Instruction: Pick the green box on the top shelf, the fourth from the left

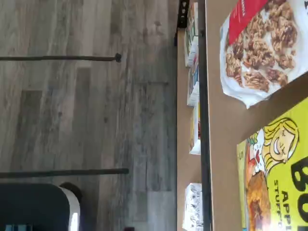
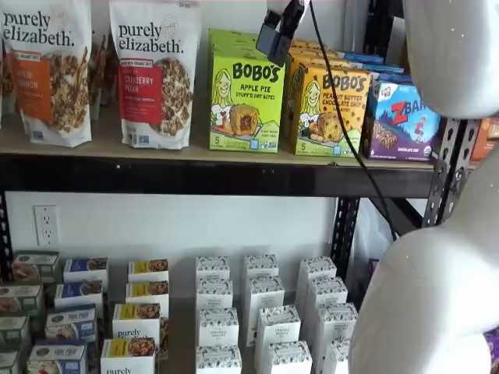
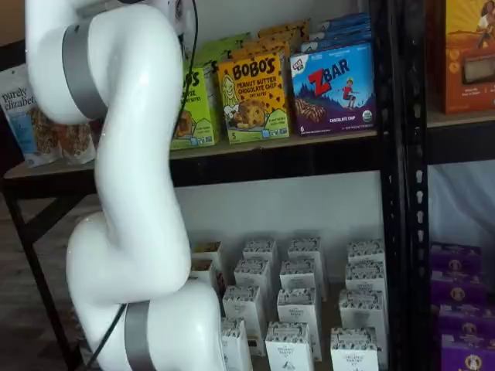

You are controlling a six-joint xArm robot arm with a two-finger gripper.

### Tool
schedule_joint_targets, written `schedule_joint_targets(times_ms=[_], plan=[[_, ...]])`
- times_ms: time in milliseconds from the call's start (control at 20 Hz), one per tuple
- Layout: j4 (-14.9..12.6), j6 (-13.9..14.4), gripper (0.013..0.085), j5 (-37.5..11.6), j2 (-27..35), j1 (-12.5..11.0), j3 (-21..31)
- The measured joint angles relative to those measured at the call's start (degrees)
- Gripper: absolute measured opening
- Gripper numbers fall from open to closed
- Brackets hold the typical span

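Observation:
The green box (image 2: 245, 101) is a lime-green Bobo's Apple Pie carton standing upright on the top shelf (image 2: 93, 148), a tan board with a black front beam. In a shelf view my gripper (image 2: 277, 35) hangs from the top edge with a cable beside it, just in front of the box's upper right corner. Only dark fingers show, with no plain gap, so I cannot tell open from shut. The wrist view shows part of the box's front (image 1: 279, 178) and the shelf board (image 1: 226, 125). My arm hides the left part of the box in a shelf view (image 3: 195, 108).
A yellow-orange Bobo's carton (image 2: 331, 109) and a blue ZBar carton (image 2: 401, 121) stand right of the green box. A granola bag (image 2: 156, 74) stands to its left. Small white cartons (image 2: 265, 312) fill the lower level. My white arm (image 2: 437, 273) fills the right foreground.

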Motion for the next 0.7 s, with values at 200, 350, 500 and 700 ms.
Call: schedule_joint_targets(times_ms=[200,350,500,700], plan=[[-5.5,0.5,0.0850,1.0,0.7,1.7,-1.4],[-5.4,0.3,0.0850,0.8,0.7,1.5,-1.1],[-4.6,0.0,0.0850,0.6,0.8,1.0,-1.1],[-2.7,-0.3,0.0850,0.0,1.2,0.3,-1.3]])
